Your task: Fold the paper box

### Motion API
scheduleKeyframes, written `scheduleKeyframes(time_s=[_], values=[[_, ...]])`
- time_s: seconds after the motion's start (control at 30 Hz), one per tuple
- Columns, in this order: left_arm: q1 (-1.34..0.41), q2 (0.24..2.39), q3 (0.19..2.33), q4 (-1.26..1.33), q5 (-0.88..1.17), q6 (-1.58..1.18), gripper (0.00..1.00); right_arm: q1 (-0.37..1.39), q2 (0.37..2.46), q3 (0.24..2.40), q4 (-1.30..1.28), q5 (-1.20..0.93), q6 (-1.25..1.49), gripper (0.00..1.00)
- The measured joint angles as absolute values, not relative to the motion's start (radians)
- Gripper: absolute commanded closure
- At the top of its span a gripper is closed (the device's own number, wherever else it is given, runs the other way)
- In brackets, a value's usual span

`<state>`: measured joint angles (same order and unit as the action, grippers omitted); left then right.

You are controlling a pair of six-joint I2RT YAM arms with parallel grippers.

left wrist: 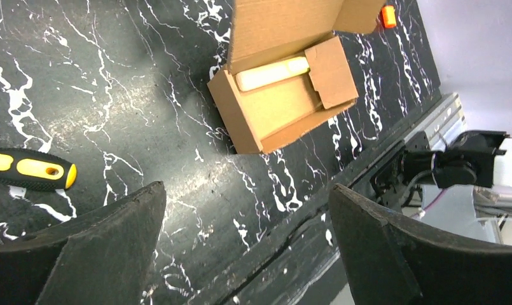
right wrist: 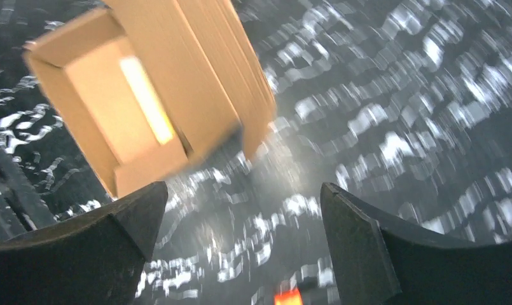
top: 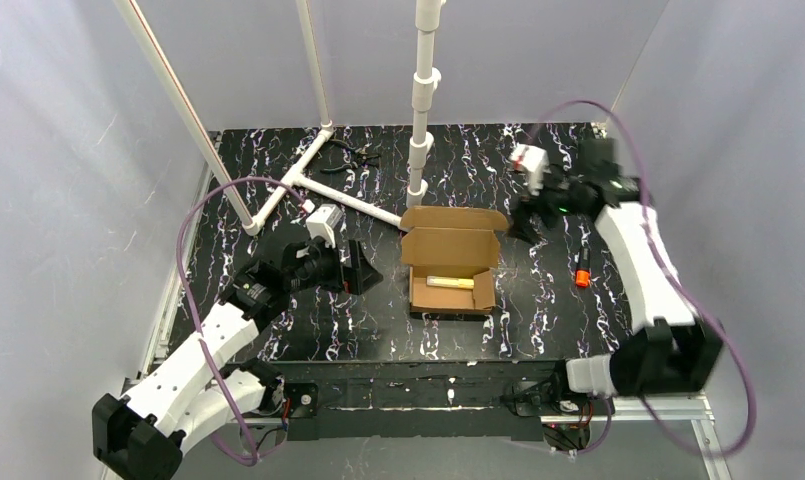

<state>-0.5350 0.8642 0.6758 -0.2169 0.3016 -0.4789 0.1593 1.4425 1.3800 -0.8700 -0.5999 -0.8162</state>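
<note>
L fingers (left wrist: 81,254) apart; paper box (left wrist: 272,108) formed, lid up.

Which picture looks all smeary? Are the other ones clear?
Right wrist view: smeared, the paper box has soft edges and the white veins of the table are streaked. Left wrist view: sharp, the screwdriver handle is crisp. Top external view: clear and evenly lit.
</note>
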Motion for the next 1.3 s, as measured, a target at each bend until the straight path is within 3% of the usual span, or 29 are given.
scheduleKeyframes(time_s=[0.13,0.27,0.4,0.57,0.67,0.9,1.1,1.2,1.3], values=[[-0.532,0.917,0.811,-0.324,0.337,-0.391,0.02,-0.056,1.152,1.217,-0.818,-0.532,-0.702,0.02],[-0.531,0.929,0.840,-0.374,0.338,-0.324,0.02,-0.121,1.061,1.079,-0.715,-0.379,-0.531,0.02],[-0.524,0.929,0.840,-0.461,0.323,-0.276,0.02,-0.208,1.155,0.966,-0.665,-0.225,-0.412,0.05],[-0.515,0.898,0.838,-0.505,0.296,-0.241,0.02,-0.261,1.254,0.899,-0.629,-0.088,-0.337,0.25],[-0.512,0.870,0.830,-0.516,0.287,-0.227,0.02,-0.270,1.320,0.897,-0.585,-0.030,-0.313,0.32],[-0.499,0.846,0.826,-0.525,0.272,-0.215,0.02,-0.275,1.540,0.940,-0.538,0.009,-0.274,0.43],[-0.483,0.846,0.826,-0.528,0.269,-0.209,0.02,-0.277,1.635,0.976,-0.511,-0.007,-0.255,0.66],[-0.473,0.847,0.826,-0.529,0.269,-0.209,0.02,-0.281,1.647,0.987,-0.503,-0.015,-0.249,0.69],[-0.464,0.849,0.826,-0.532,0.270,-0.209,0.02,-0.281,1.650,0.988,-0.493,-0.014,-0.250,0.67]])
